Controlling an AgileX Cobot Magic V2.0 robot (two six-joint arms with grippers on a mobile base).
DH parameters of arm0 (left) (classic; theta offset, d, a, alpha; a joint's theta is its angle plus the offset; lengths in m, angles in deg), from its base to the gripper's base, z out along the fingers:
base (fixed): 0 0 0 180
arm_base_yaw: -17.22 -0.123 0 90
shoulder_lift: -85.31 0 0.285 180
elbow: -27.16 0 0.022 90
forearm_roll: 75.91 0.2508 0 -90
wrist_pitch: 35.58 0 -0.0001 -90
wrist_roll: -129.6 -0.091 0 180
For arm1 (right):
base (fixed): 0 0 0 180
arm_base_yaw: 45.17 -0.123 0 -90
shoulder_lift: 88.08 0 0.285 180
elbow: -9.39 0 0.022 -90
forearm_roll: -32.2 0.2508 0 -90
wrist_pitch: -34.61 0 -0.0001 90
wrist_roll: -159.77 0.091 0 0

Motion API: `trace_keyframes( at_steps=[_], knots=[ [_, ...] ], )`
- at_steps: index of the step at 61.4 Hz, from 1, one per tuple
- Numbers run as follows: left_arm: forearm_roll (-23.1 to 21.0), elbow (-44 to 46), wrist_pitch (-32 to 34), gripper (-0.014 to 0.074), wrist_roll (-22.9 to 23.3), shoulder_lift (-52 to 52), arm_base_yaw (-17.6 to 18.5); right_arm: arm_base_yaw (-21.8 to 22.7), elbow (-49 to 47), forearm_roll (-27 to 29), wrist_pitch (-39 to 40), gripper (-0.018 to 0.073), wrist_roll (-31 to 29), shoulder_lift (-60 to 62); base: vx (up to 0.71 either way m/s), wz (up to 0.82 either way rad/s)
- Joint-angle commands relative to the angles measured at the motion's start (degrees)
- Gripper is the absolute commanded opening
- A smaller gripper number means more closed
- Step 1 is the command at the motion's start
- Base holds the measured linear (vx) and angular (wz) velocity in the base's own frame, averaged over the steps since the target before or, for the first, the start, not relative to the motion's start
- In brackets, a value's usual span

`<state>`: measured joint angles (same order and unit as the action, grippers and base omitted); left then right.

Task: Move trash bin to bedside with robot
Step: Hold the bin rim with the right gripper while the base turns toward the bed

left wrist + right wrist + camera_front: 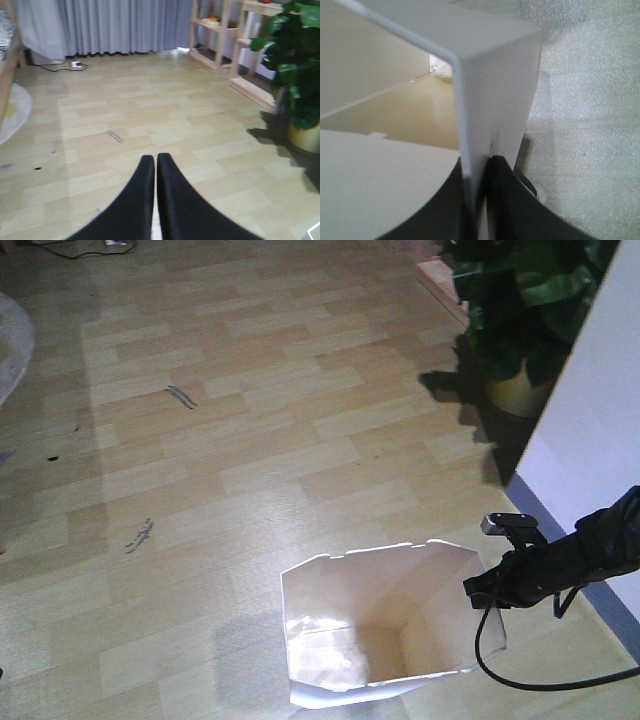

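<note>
The white trash bin (385,625) is held above the wooden floor at the bottom centre of the front view, with an angular rim and a cream inside. My right gripper (478,590) is shut on the bin's right rim wall. In the right wrist view the thin white wall (485,100) runs between the two black fingers (512,200), one inside the bin and one outside. My left gripper (154,160) is shut and empty, pointing over bare floor. A sliver of the wooden bed frame (9,70) with checked bedding shows at the far left of the left wrist view.
A potted plant (520,310) stands at the back right, next to a white wall (590,430). Wooden shelves (225,35) and grey curtains (100,25) line the far side. A round rug (15,112) lies at the left. A black cable (540,680) trails from my right arm.
</note>
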<state>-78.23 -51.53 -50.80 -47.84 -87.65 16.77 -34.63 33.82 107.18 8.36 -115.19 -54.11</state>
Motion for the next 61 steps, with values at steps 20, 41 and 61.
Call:
trace_keyframes(
  at_steps=[20,41,61],
  knots=[
    [-0.25,-1.07,3.84,-0.0006,0.32,-0.8,-0.01,0.26,-0.53,2.03,-11.1,-0.0006,0.16,4.32,0.19,0.43],
    [-0.25,-1.07,3.84,-0.0006,0.32,-0.8,-0.01,0.26,-0.53,2.03,-11.1,-0.0006,0.16,4.32,0.2,0.39],
    [-0.25,-1.07,3.84,-0.0006,0.32,-0.8,-0.01,0.26,-0.53,2.03,-11.1,-0.0006,0.16,4.32,0.21,0.17]
  ],
)
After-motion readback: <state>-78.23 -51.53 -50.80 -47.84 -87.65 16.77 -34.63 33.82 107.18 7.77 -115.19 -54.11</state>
